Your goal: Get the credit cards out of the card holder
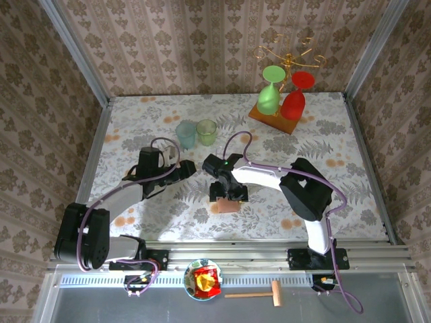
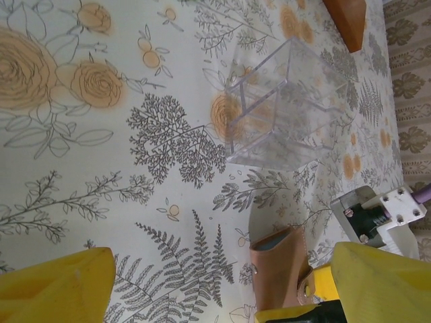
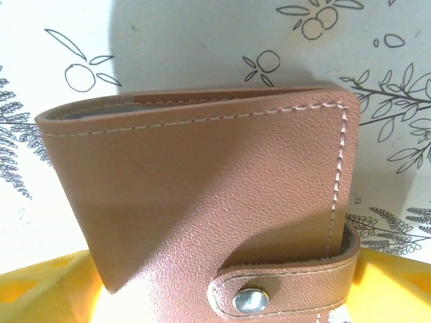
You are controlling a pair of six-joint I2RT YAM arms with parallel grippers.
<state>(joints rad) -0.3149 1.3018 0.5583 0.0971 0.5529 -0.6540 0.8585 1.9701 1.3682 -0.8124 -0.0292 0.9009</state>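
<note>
Jaws of my right gripper [image 3: 222, 286]: spread wide, a yellow finger [image 3: 47, 293] on either side of the card holder [image 3: 202, 188]; whether the pads press it or merely flank it, I cannot tell; jaws of my left gripper [image 2: 222, 269]: wide apart, nothing between them, touching nothing. Right arm: forearm laid leftward across the table [image 1: 135, 121], wrist turned back toward the near edge, gripper low over the holder. Left arm: stretched forward and low, gripper aimed at a clear container [image 2: 283, 108]. Card holder: folded shut, snap strap [image 3: 283, 293] fastened, tan side facing my right wrist; it sits mid-table, just right of my left gripper.
</note>
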